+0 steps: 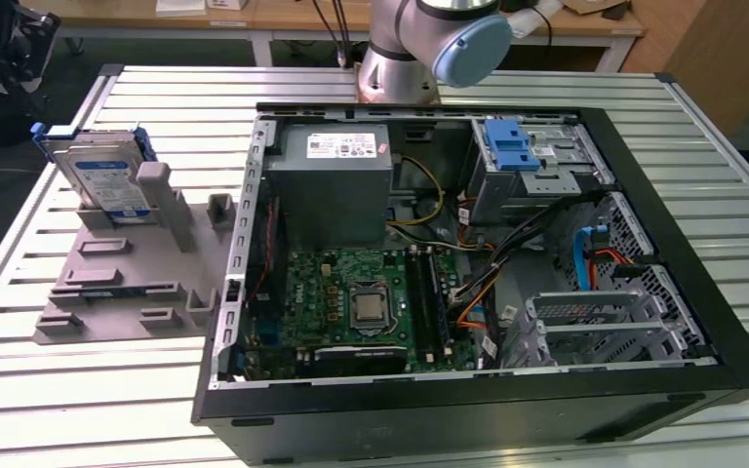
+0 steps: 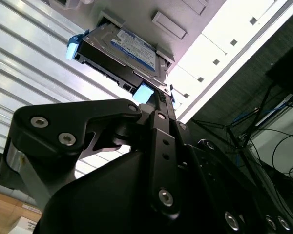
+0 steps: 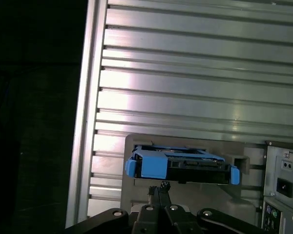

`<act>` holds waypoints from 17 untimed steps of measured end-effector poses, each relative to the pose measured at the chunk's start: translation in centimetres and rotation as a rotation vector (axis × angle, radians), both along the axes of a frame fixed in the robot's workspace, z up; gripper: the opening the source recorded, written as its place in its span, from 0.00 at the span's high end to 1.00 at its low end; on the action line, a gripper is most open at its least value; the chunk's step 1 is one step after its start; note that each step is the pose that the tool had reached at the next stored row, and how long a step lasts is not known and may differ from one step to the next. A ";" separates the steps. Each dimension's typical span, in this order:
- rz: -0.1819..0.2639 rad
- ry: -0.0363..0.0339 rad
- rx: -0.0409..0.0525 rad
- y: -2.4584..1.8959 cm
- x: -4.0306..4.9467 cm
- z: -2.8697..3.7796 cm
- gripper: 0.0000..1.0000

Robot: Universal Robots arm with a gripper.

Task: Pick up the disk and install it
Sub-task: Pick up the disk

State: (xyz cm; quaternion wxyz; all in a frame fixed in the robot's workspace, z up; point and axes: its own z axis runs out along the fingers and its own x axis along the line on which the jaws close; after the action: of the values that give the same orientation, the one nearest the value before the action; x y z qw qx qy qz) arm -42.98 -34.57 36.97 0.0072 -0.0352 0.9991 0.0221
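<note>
The pincer (image 3: 162, 185) lies closest to the lens in both wrist views, its black links and screw heads crowding the foreground. Its fingers look drawn together at the tip and clasp nothing. It points toward the disk (image 3: 185, 165), with a gap between the two, and it touches nothing.

The disk stands on edge, blue-framed, slotted upright in the grey fixture (image 1: 128, 283). In the exterior view the fixture rests on the ribbed tabletop (image 1: 89, 409) at the exterior view's left, just beside the open computer case (image 1: 479, 419). Inside the case, toward its far corner, a drive cage (image 1: 531, 156) with a blue latch is visible.

By my judgement, the step in hand is the approach for the pick, and the task is barely begun, since the disk is not yet lifted from its slot. To do this well, the fingers would have to spread wide enough to pass both flat faces of the disk before they reach it. A closed tip arriving at that narrow top edge could only knock it. The pincer should be squared to the disk, so that the pads meet the faces flat and not at a corner. The approach should run along the line of the fixture's slot, because a slanted grip may wedge the disk against the fixture's posts.
</note>
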 end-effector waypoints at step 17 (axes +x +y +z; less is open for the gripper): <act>0.206 0.0006 -0.0084 -0.01 -0.02 -0.09 0.89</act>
State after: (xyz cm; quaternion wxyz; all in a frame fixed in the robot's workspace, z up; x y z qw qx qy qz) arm -43.01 -34.58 36.88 0.0045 -0.1378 0.9903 0.0185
